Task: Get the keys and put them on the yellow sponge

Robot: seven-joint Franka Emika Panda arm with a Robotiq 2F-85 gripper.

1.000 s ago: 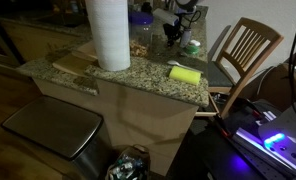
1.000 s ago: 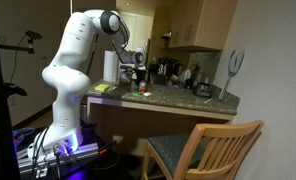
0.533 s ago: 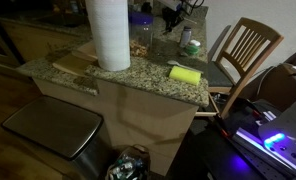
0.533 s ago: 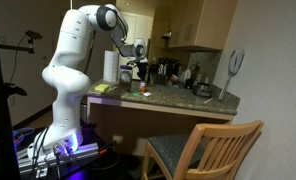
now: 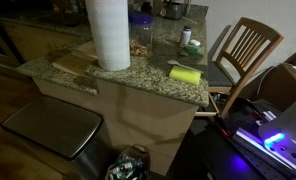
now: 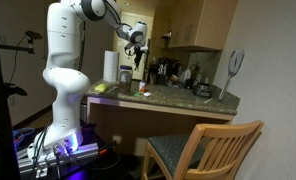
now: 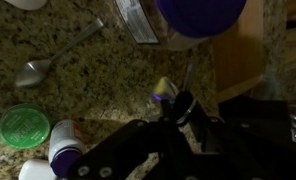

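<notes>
Keys sit right at the gripper [image 7: 173,108] in the wrist view, a small bunch with a pale yellowish and purple tag. As far as that dim picture shows, the dark fingers are drawn together on them, and the gripper hangs high above the counter [image 5: 138,75]. I judge the keys light but stiff: small pieces of hard metal, slippery between smooth pads, not fragile. The surest hold is on their heads, and a pinch there should carry them without trouble. I count one such bunch at the gripper. Below it on the speckled stone lie one spoon [image 7: 48,62], one green lid [image 7: 25,127], at least one white bottle [image 7: 63,140] with a purple cap, and one jar [image 7: 193,12] with a purple lid at the top edge. Farther out, in an exterior view, the gripper [image 6: 138,45] is well above the counter with something small dangling under it — probably the keys, too small to be sure. One yellow sponge [image 5: 185,74] lies flat near the counter's edge, bare on top and well apart from the keys. It looks soft and springy, so the keys should settle into it rather than skid. Beyond it stand one tall paper-towel roll [image 5: 108,35] and one wooden board [image 5: 78,62] just beside the roll, and one chair [image 5: 246,50] stands off the counter's end.
</notes>
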